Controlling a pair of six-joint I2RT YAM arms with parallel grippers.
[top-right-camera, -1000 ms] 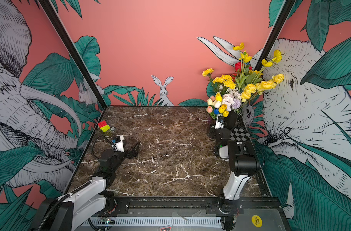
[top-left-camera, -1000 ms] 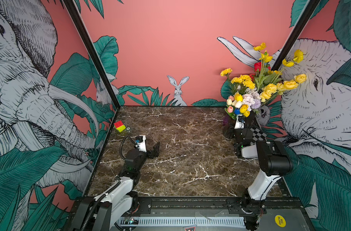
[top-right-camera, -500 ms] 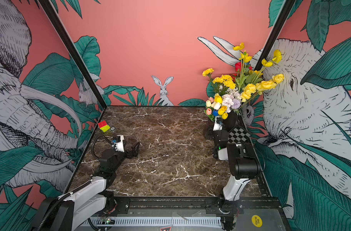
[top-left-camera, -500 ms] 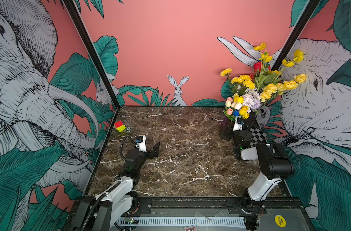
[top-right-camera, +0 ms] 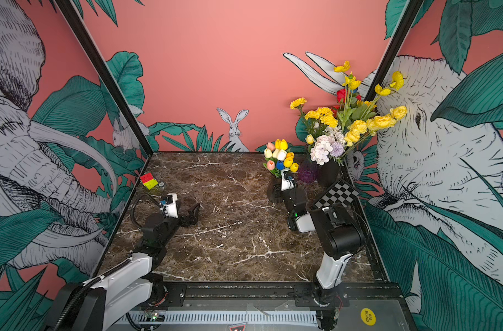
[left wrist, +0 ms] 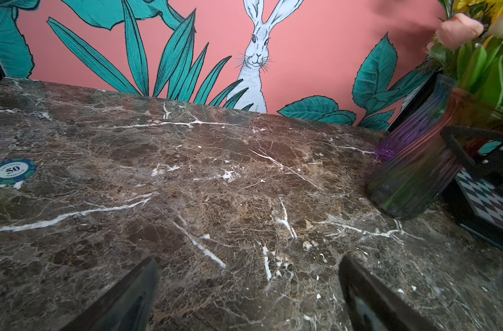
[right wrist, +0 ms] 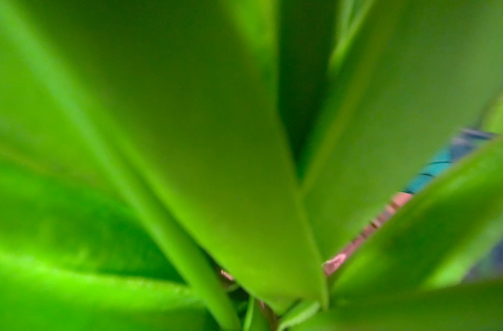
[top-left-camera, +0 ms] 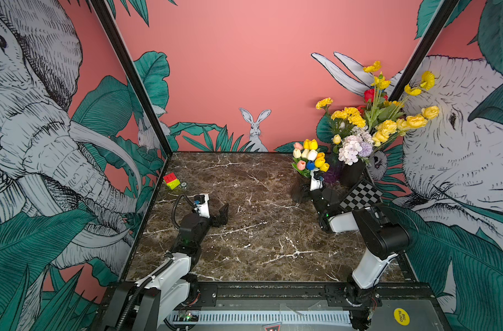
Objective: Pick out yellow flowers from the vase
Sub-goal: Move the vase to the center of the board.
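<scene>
Brown, white-veined marble tabletop (top-left-camera: 258,229) floors a pink booth painted with elephants and leaves. At its far right corner the right gripper (top-left-camera: 302,191) is pushed in against a ribbed tinted glass vase (left wrist: 410,177) holding a small mixed bunch of tulips. The yellow tulips (top-left-camera: 320,162) sit directly above this gripper, among white, pink and blue heads. Their stems run from the vase up past it, close to upright, but the pull goes sideways across the table.

More yellow flowers (top-left-camera: 387,127), frilly and ruffled heads on long stems, rise from a black vase (top-left-camera: 353,172) beyond the gripper and higher, near it but apart. The left gripper (left wrist: 247,301) lies low over bare marble, well apart from both vases, its jaws spread wide with nothing between them. The right arm is plainly the nearer.

The right wrist view is filled by blurred green leaves (right wrist: 215,143), with no fingers and no flower head. Colour cannot be picked there, and I cannot tell whether those jaws pinch a stem, clasp the vase or stand apart. Both top views give the head colours but hide the fingertips under the bunch. Only the left wrist view shows the vase's ribbed side, with one black finger (left wrist: 473,146) of the right gripper just beside it.
</scene>
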